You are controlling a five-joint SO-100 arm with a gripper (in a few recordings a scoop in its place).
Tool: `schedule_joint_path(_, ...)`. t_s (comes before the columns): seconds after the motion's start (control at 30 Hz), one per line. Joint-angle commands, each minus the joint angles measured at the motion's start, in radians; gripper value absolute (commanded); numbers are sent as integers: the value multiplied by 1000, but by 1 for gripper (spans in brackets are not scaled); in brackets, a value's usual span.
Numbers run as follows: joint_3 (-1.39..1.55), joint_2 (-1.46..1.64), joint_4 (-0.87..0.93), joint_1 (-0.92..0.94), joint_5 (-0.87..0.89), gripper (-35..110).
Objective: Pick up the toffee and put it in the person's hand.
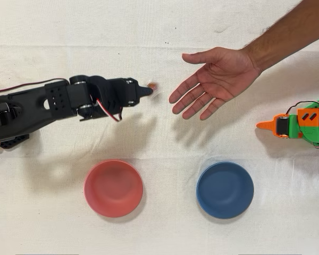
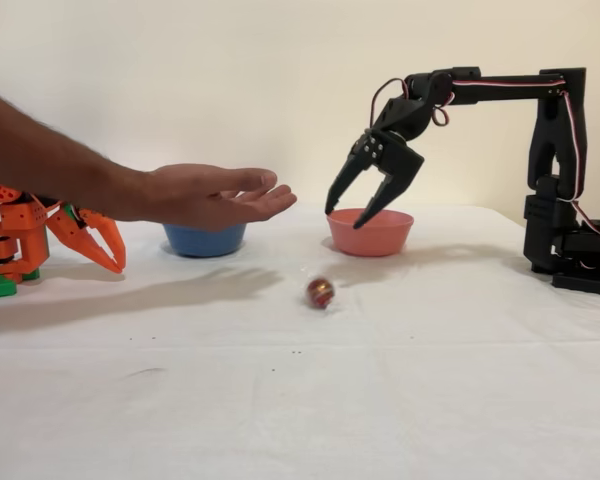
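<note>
The black arm's gripper [image 2: 342, 218] hangs above the bench [image 2: 300, 400] with its jaws spread open and empty; the toffee [image 2: 319, 292] moves over the white cloth below them; the person's hand [image 2: 215, 195] waits open, palm up, near the toffee but apart.

In the overhead view the black arm reaches in from the left, its gripper [image 1: 149, 90] raised above the table [image 1: 159, 234] with the toffee [image 1: 153, 86] just beside its tip. In the fixed view the toffee [image 2: 320, 292] moves over the cloth, below and left of the gripper [image 2: 344, 218]; it is probably not touched. The person's hand [image 1: 215, 81] hovers right of the toffee in the overhead view. Two bowls [image 1: 114, 188] [image 1: 225, 189] sit side by side nearer the lower edge. The idle orange arm [image 1: 300, 125] stands at the far right.
</note>
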Motion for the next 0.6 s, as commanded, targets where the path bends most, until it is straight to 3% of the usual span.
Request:
schedule_joint_path(0.0,-94,78,8,12,-5,18)
schedule_joint_path(0.33,28,17,-49,-32,0,18)
schedule_joint_path(0.57,-86,-153,-54,-87,17,19)
